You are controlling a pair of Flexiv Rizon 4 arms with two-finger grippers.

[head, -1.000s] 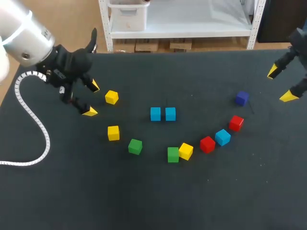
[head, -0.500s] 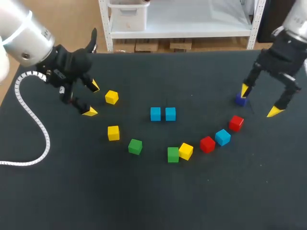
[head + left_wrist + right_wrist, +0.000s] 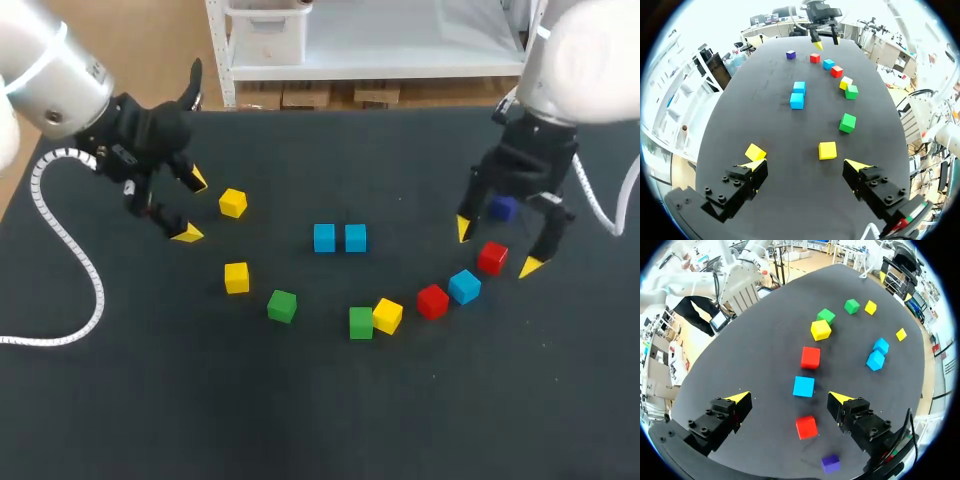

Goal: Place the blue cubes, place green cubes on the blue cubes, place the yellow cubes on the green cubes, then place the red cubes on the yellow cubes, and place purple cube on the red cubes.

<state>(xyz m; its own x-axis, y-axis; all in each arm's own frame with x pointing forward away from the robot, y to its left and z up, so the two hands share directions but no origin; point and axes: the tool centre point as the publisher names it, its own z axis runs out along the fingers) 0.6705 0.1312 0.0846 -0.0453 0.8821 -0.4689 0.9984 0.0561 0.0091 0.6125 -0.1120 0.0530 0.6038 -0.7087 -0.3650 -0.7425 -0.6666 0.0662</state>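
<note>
Three small blue cubes [image 3: 324, 238] sit on the dark counter [image 3: 300, 420]: two side by side at its middle, one between the two small red cubes [image 3: 432, 301]; two green cubes [image 3: 282, 305] and three yellow cubes [image 3: 236, 277] lie scattered; one purple cube [image 3: 503, 208] sits just behind the right end effector [image 3: 497, 247], which is released, its fingers spread over a red cube; the left end effector [image 3: 192, 207] is released and empty, near a yellow cube.

Probably a robotics lab: left arm [image 3: 55, 75] and right arm [image 3: 585, 55] flank a black table [image 3: 320, 420].
</note>
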